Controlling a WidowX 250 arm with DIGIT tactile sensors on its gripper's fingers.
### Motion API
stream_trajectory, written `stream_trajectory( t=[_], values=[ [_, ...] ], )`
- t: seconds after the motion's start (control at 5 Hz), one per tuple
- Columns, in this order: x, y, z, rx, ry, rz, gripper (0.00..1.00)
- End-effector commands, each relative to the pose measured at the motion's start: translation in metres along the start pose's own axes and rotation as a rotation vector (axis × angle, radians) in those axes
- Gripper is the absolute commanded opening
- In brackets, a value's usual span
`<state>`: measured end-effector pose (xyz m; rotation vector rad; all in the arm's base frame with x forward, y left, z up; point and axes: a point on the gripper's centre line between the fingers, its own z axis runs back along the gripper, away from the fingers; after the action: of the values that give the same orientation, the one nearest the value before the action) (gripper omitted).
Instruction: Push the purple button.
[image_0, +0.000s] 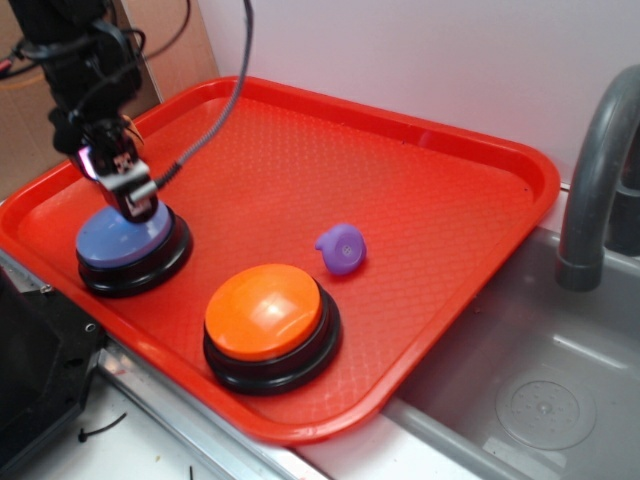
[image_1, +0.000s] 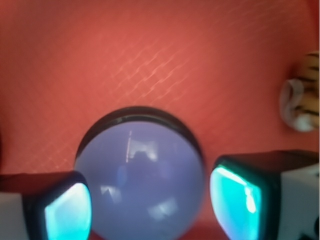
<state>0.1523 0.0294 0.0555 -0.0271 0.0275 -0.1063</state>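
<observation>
Purple button (image_1: 140, 175) sits between the parted jaws.

The tray (image_0: 420, 170) is bare across its upper and right parts. At lower centre the orange button (image_0: 265, 312) and the small purple toy (image_0: 342, 248) crowd it; the faucet (image_0: 600, 170) blocks the right edge.

No legible text, no numbers on anything in either view
</observation>
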Motion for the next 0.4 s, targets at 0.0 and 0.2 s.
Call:
stream_trajectory(
  t=[0.0,0.2],
  values=[
    [0.010,-0.006,-0.021,-0.015,-0.007,-0.042,1.00],
    [0.012,-0.006,-0.001,0.018,-0.009,-0.039,1.00]
  ],
)
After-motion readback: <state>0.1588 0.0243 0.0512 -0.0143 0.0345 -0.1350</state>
